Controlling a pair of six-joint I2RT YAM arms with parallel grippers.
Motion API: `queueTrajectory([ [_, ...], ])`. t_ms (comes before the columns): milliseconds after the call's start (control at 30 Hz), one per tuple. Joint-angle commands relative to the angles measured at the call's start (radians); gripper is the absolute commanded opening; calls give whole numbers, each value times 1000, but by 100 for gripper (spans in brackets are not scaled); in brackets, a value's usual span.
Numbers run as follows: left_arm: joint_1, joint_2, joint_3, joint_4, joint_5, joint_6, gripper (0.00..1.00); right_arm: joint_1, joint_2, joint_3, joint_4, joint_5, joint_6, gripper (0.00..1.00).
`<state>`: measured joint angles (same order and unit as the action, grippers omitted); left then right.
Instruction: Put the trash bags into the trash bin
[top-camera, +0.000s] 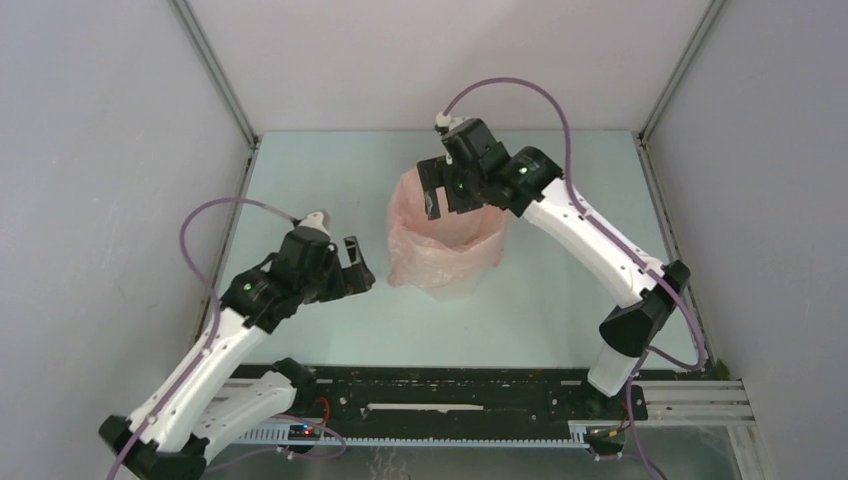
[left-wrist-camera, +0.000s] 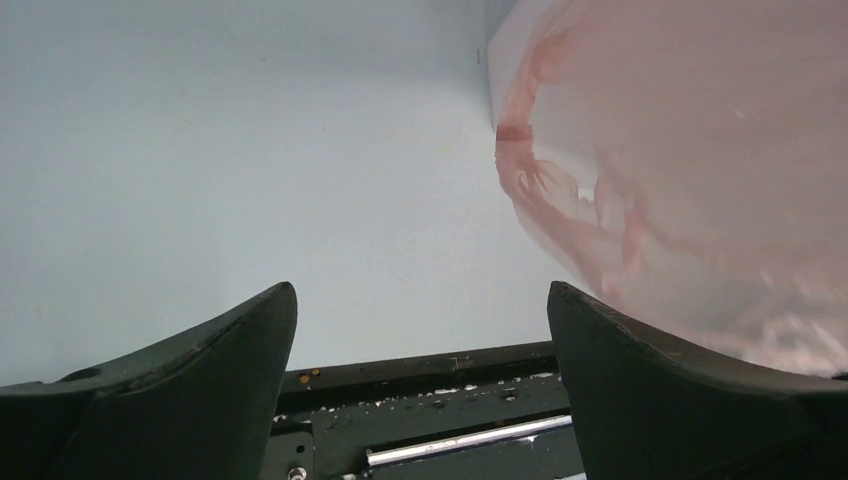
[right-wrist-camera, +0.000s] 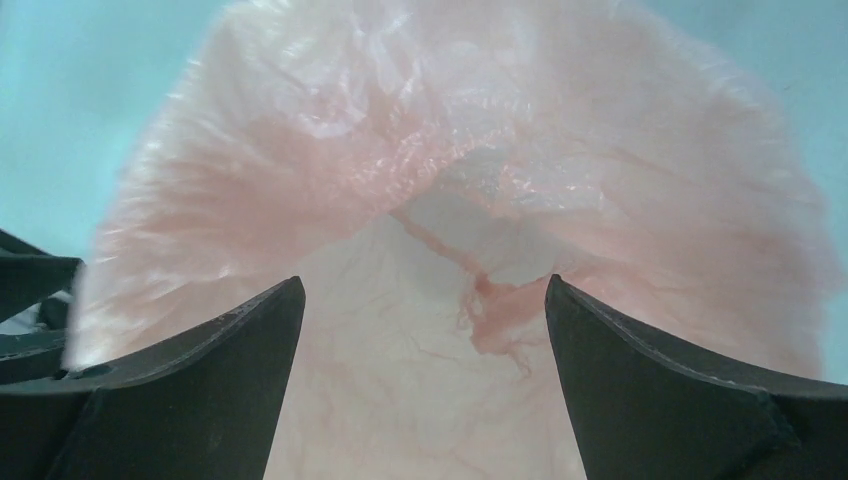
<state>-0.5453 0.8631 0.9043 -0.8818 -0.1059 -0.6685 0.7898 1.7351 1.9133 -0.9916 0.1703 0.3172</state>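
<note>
Our jaws stand spread and empty, the right gripper (right-wrist-camera: 425, 290) over the mouth of the thin, wrinkled pale-pink plastic bag (top-camera: 445, 245), the left gripper (left-wrist-camera: 420, 300) just beside it. The film cloaks the white faceted bin, so we judge it seated, needing no grip.

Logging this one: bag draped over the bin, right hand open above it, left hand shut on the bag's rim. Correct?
Not quite. The left hand is open and grips nothing: the left wrist view shows it spread wide, with the bag off to one side. The rest holds: bag draped over the bin, right hand open above it.
</note>
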Motion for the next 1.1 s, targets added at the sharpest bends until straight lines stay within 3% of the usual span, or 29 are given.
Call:
queueTrajectory([
  [0, 1, -135, 152, -137, -130, -44, 100, 4, -87, 176, -131, 3, 16, 100],
  [200, 1, -167, 508, -157, -253, 12, 100, 6, -207, 411, -286, 112, 29, 100],
  [333, 1, -118, 756, -95, -298, 107, 100, 7, -370, 405, -282, 138, -5, 100],
  [500, 1, -70, 955, -51, -369, 203, 100, 2, -599, 352, -217, 217, 26, 100],
  [733, 1, -75, 961, 38, -426, 257, 100, 2, -730, 317, -263, 353, 105, 100],
  [1067, 1, -68, 923, 38, -415, 223, 100, 2, -729, 300, -386, 424, 166, 100],
])
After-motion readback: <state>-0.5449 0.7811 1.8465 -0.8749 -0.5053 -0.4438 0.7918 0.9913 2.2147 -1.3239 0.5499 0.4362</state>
